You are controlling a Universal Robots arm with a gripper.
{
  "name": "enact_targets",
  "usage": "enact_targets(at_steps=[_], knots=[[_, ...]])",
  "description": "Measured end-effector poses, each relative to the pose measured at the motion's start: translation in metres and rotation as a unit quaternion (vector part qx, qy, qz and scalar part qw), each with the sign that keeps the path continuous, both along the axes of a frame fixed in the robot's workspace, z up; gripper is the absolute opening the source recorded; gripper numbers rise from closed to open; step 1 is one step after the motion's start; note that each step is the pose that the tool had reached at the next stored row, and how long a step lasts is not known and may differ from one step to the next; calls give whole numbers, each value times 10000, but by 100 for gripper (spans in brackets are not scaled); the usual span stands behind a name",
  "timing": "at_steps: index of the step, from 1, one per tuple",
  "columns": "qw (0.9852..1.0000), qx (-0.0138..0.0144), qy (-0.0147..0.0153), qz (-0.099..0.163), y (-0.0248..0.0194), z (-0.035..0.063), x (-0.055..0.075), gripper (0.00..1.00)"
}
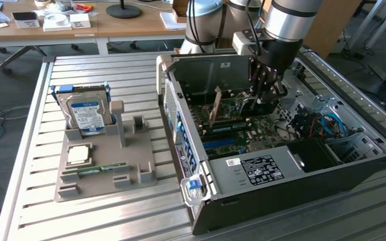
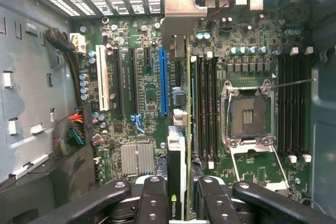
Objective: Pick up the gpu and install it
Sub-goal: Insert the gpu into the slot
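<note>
The gpu (image 2: 178,161) is a thin dark card seen edge-on, with a silvery end bracket (image 2: 177,9) at its far end. My gripper (image 2: 181,195) is shut on it, black fingers (image 2: 152,198) pressing either face. The card hangs inside the open computer case (image 1: 179,150) over the green motherboard (image 2: 142,103), its edge running close alongside the long blue slot (image 2: 164,82). I cannot tell whether it touches a slot. In the exterior view my gripper (image 1: 268,93) reaches down into the case with the gpu (image 1: 236,104) held upright below it.
On the slatted table, at the exterior view's left, a grey holder (image 1: 106,175) carries a hard drive (image 1: 87,113), a RAM stick (image 1: 102,168) and a processor (image 1: 79,153). Inside the case are a power supply (image 1: 260,168), coloured cables (image 1: 327,125) and an empty processor socket (image 2: 248,116).
</note>
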State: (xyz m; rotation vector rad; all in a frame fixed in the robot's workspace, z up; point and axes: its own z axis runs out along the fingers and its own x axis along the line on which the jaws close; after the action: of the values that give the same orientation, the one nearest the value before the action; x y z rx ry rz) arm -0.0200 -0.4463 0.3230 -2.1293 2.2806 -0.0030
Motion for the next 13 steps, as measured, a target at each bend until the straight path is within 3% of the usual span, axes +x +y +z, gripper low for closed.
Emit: enact_targets(at_steps=[13], knots=[[10000, 4, 0, 1, 0, -101, -8, 27]])
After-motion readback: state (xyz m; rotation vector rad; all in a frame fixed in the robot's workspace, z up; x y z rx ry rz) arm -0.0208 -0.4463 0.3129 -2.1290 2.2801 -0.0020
